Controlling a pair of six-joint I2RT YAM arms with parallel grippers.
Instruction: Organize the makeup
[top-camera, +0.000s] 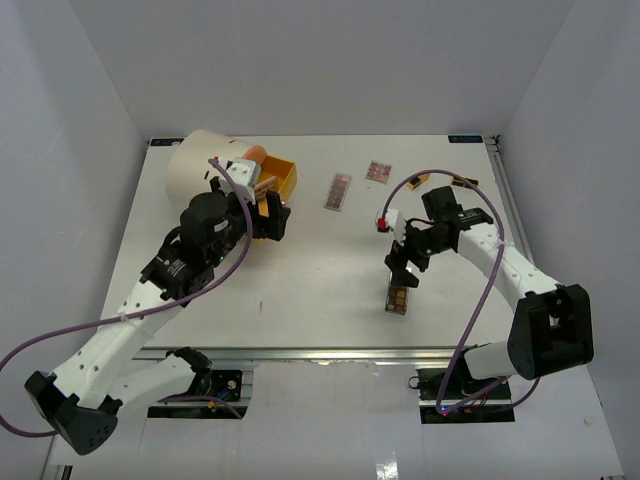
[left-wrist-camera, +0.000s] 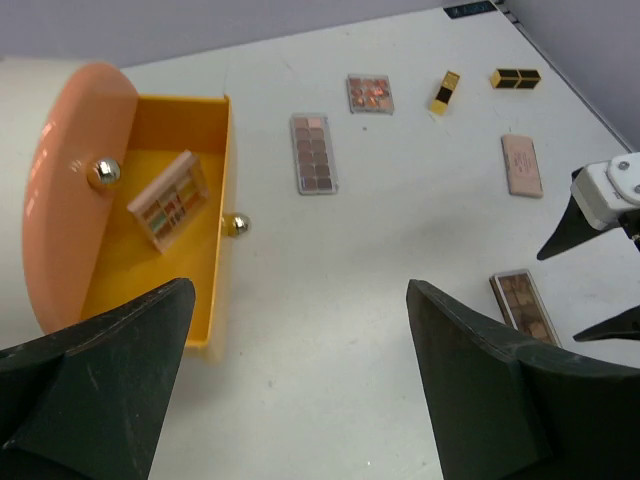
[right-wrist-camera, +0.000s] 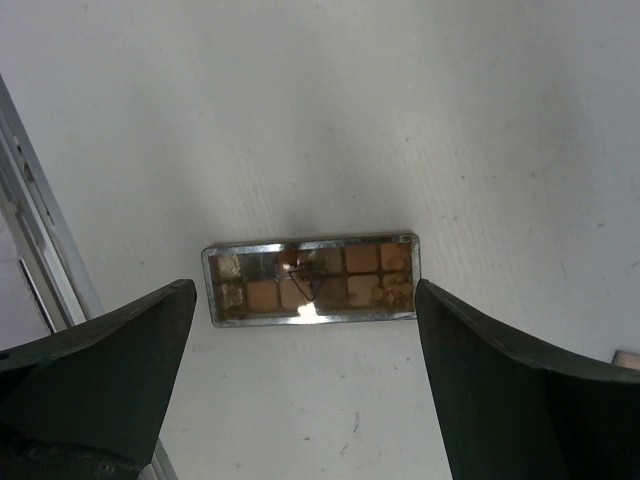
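One palette (left-wrist-camera: 168, 200) sits in the drawer (left-wrist-camera: 130, 270); both spread empty, left gripper (left-wrist-camera: 300, 290) moves, right gripper (right-wrist-camera: 303, 300) must drop onto the brown palette (right-wrist-camera: 350, 265).

Four flat rectangular eyeshadow palettes with coloured squares (left-wrist-camera: 313, 152) (left-wrist-camera: 370, 93) (left-wrist-camera: 168, 200) (left-wrist-camera: 525, 305), two small black-and-gold cosmetic tubes (left-wrist-camera: 445, 92) (left-wrist-camera: 515, 77) and one plain pink rectangular case (left-wrist-camera: 522, 165), pictured on one white table (top-camera: 320, 290) with one big cream cylinder (top-camera: 195, 165) and its one yellow-orange drawer (left-wrist-camera: 170, 115), which carry one round gold knob each.
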